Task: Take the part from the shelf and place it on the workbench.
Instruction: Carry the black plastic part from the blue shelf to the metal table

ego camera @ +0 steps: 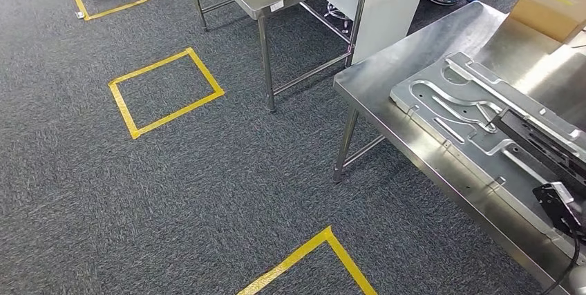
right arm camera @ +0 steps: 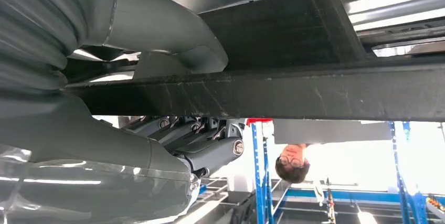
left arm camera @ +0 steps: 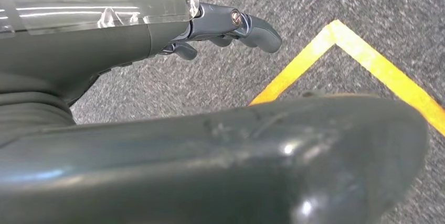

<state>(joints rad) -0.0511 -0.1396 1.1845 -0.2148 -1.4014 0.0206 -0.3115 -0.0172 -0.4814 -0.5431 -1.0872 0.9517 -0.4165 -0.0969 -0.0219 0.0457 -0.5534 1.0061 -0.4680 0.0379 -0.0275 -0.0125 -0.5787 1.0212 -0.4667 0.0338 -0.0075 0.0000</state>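
Over grey carpet crossed by yellow floor tape, the left hand hangs open and holding nothing, while at the frame's right the right hand grips the long black bar-shaped part against the steel workbench.

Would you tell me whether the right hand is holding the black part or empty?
Holding it: in the right wrist view the right hand grips the black part, thumb on one face, fingers on the other.
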